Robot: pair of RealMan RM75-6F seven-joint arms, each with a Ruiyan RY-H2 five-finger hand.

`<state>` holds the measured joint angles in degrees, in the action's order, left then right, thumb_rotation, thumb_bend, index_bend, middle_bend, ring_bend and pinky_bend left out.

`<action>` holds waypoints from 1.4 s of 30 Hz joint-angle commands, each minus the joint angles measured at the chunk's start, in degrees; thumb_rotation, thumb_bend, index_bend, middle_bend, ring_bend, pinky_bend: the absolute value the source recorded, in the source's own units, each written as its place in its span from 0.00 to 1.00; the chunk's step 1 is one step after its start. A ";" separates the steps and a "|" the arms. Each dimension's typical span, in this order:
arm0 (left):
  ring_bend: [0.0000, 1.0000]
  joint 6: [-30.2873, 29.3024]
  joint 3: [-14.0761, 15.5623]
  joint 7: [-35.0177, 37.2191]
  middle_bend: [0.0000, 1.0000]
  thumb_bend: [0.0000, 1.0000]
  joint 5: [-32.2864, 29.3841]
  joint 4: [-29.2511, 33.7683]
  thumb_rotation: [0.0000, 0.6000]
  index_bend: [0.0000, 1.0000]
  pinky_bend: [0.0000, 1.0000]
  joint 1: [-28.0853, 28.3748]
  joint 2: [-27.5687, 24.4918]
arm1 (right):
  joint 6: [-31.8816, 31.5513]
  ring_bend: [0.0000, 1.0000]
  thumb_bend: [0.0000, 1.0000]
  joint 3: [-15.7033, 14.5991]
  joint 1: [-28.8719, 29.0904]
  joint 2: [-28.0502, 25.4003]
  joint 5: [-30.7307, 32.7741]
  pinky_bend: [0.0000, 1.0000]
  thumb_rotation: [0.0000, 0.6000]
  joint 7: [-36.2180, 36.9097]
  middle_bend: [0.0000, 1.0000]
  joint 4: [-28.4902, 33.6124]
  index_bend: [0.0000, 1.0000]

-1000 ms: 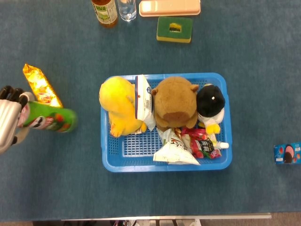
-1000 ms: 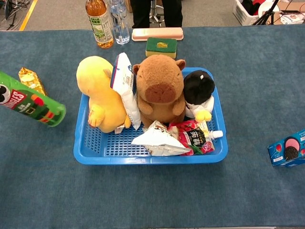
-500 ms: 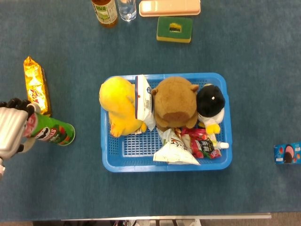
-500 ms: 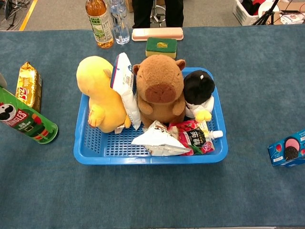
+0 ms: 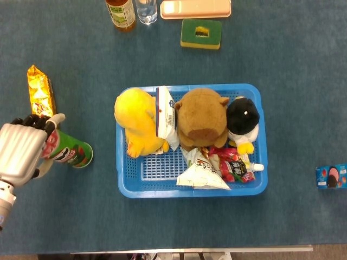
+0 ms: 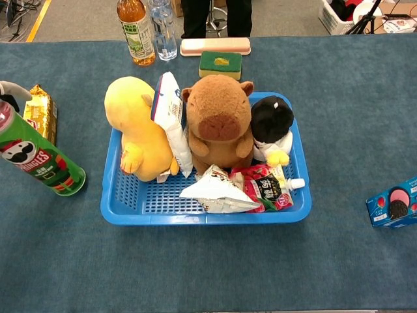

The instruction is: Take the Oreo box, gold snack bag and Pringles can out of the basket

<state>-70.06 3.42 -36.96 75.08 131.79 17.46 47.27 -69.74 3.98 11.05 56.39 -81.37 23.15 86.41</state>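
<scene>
My left hand (image 5: 21,150) grips the top of the green Pringles can (image 5: 70,150), which stands tilted on the table to the left of the blue basket (image 5: 162,187). In the chest view the Pringles can (image 6: 39,160) leans left with its base on the cloth, and only a bit of the left hand (image 6: 10,91) shows at the frame's edge. The gold snack bag (image 5: 40,91) lies on the table behind the can. At the far right edge sits the blue Oreo box (image 5: 332,176). My right hand is out of both views.
The basket (image 6: 130,208) holds a yellow plush (image 6: 138,130), a brown capybara plush (image 6: 218,120), a black-and-white plush (image 6: 272,124) and several snack packets. A tea bottle (image 6: 135,29), a water bottle (image 6: 161,29), a pink case (image 6: 215,45) and a green sponge (image 6: 220,64) line the far edge.
The left hand has brought the Pringles can down from a near-horizontal carry to a tilted stand on the table, with its base shifted slightly toward the basket. The gold bag, earlier half hidden, now shows more.
</scene>
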 commanded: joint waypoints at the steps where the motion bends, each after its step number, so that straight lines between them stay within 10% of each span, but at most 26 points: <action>1: 0.28 -0.18 -0.23 -0.76 0.15 0.33 -0.94 0.81 1.00 0.11 0.42 0.24 -0.37 | -0.09 0.24 0.00 -0.04 -0.07 0.00 -0.08 0.55 1.00 0.06 0.28 0.01 0.10; 19: 0.23 -2.88 -1.71 0.24 0.00 0.13 -1.03 0.89 1.00 0.08 0.44 0.22 -0.18 | -0.09 0.24 0.00 -0.14 -0.19 0.10 -0.05 0.55 1.00 0.39 0.28 -0.15 0.10; 42: 0.22 -18.33 -8.27 9.37 0.17 0.13 10.92 -10.64 1.00 0.25 0.43 -4.43 8.38 | -9.82 0.24 0.00 -0.61 -4.46 -6.05 -3.77 0.55 1.00 -6.80 0.28 9.82 0.10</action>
<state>-86.59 -3.79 -28.02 85.05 122.78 13.59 54.08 -77.98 3.53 7.47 51.38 -84.30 17.93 94.66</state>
